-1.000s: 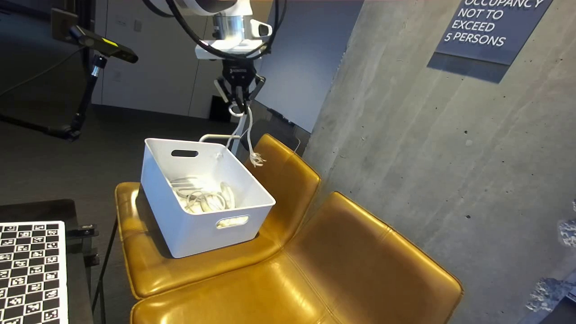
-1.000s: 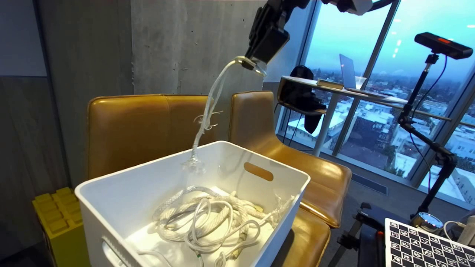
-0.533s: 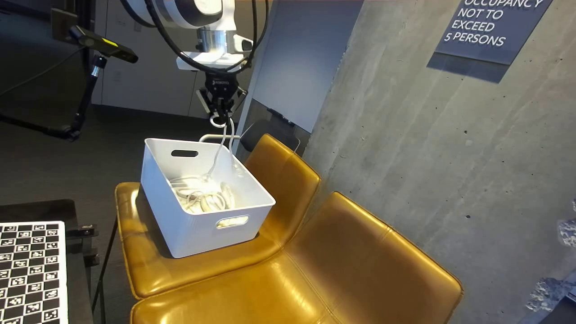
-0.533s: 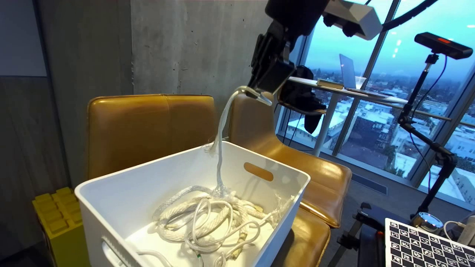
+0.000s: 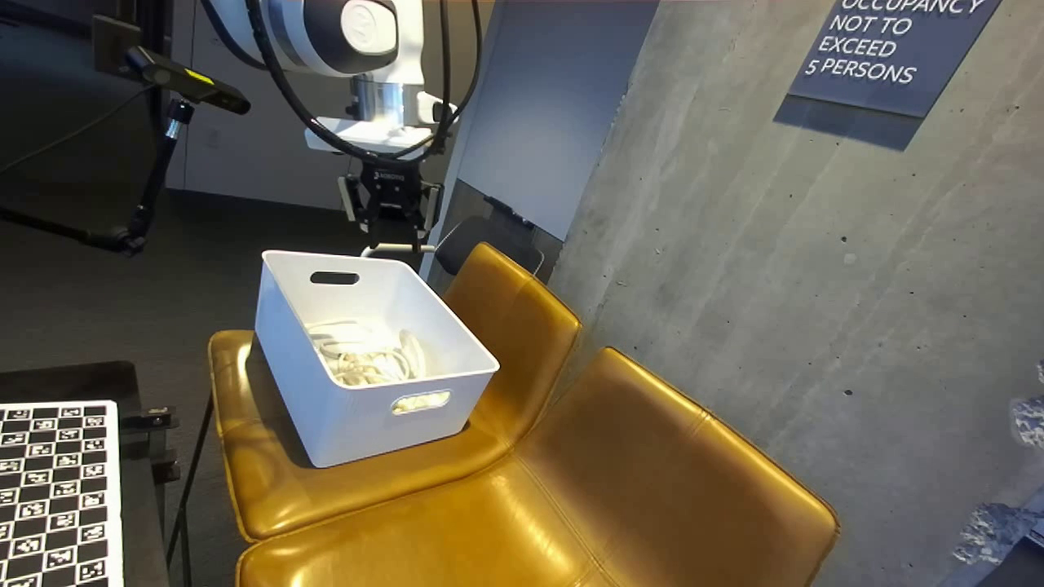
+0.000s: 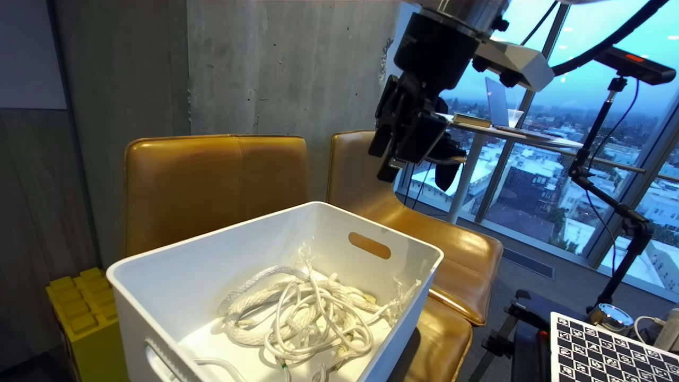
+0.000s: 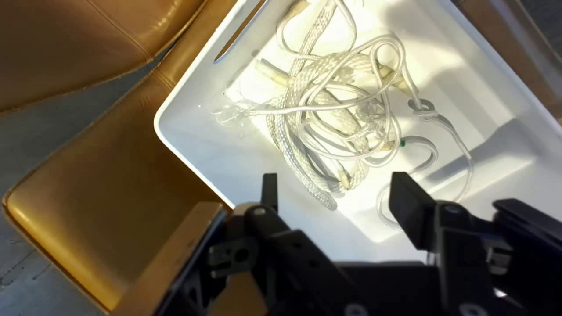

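Smooth plastic bin, braided ropes (roughly textured), glossy leathery chairs

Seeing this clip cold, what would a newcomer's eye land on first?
The bright tangle of pale ropes stands out first, inside a white plastic bin on a mustard leather chair. Higher up, the black Robotiq gripper hangs open and empty. At upper right in an exterior view, a dark occupancy sign shows against the concrete wall.

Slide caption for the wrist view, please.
Open gripper above a white bin of tangled pale ropes, tan seating alongside.
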### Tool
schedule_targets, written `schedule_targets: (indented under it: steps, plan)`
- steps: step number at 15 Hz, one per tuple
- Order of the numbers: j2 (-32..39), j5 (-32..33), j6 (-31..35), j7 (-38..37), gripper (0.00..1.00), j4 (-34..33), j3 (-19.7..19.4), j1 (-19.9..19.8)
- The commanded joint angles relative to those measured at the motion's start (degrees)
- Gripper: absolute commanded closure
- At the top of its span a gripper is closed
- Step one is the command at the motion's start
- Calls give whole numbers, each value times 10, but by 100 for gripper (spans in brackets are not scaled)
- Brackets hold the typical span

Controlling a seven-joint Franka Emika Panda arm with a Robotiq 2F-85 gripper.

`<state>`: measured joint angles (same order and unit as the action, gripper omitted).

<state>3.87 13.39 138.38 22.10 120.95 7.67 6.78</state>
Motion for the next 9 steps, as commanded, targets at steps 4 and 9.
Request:
schedule_targets:
  steps: [4, 9]
  plan:
    - [-60, -58, 3, 6, 0, 68, 1, 0]
    - [-52, -56, -2, 0, 0, 62, -2, 2]
